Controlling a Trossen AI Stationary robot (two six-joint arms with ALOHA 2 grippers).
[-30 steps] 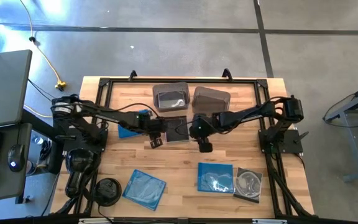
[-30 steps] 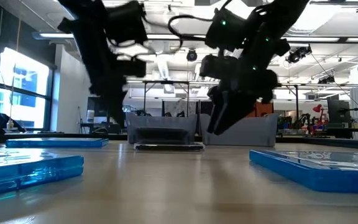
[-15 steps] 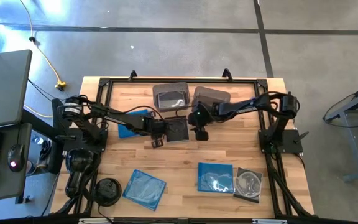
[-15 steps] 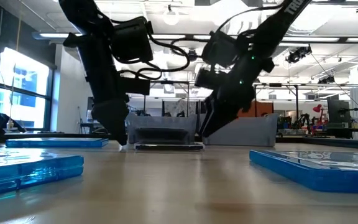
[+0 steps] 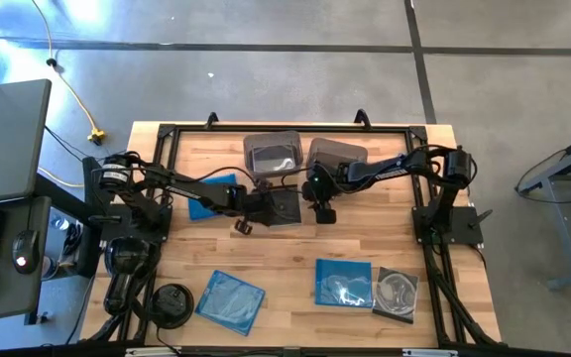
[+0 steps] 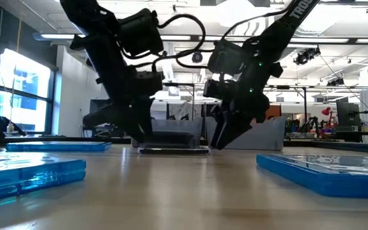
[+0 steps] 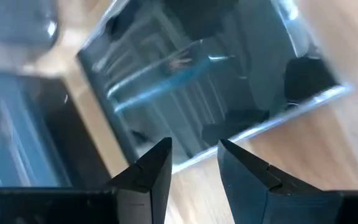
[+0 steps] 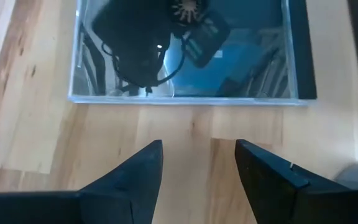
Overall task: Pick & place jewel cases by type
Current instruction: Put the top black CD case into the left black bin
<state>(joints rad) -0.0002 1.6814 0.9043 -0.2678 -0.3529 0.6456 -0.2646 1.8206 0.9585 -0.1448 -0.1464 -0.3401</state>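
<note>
Two dark grippers are crowding one thin, dark grey-black square plastic jewel case [image 5: 283, 206] lying flat mid-table, just in front of the two smoky grey rectangular plastic bins [image 5: 272, 154]. The left gripper [image 7: 192, 163] is hovering at the case's left edge, fingers parted, nothing in them. The right gripper [image 8: 197, 163] is hanging just off its right edge, fingers spread and empty too. Three translucent blue cases [image 5: 231, 300] are lying elsewhere on the wooden table [image 5: 285, 253]
</note>
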